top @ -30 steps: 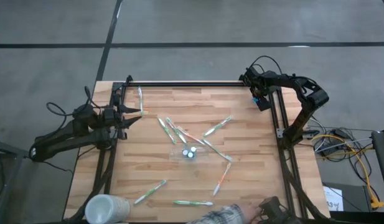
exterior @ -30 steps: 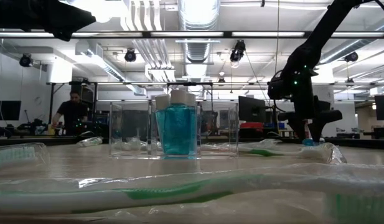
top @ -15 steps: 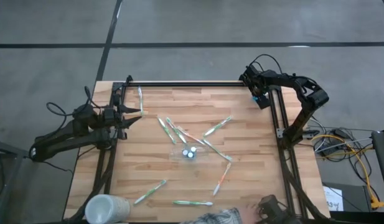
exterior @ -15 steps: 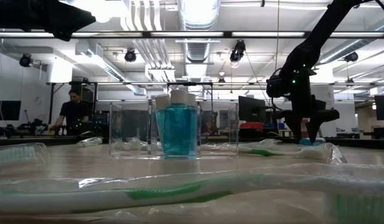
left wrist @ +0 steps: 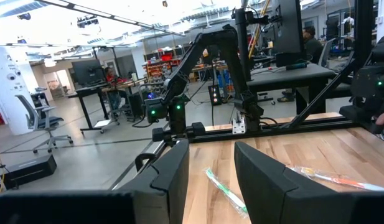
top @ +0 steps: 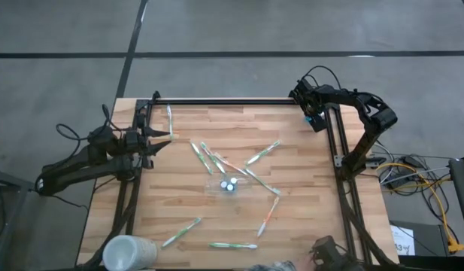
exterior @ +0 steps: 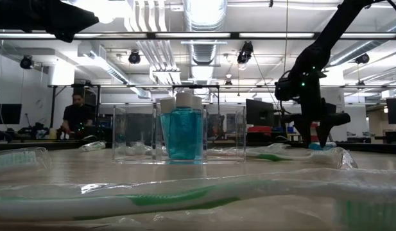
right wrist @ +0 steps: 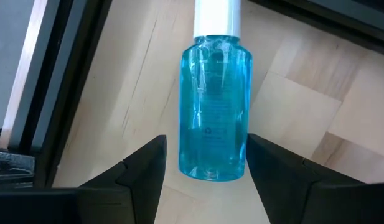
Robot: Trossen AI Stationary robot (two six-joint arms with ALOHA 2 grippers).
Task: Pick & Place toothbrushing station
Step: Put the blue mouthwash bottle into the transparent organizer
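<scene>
The toothbrushing station, a clear holder at mid-table, is judged light, rigid and slick-walled; its rim is best taken. Blue bottles are seen standing in it. The right gripper is held part open over a lying blue bottle at the far right corner, untouched. The left gripper, open and empty, is parked at the left edge.

Left gripper over the table's edge
Its fingers stand apart; a wrapped toothbrush lies on the wooden table beyond.
</scene>
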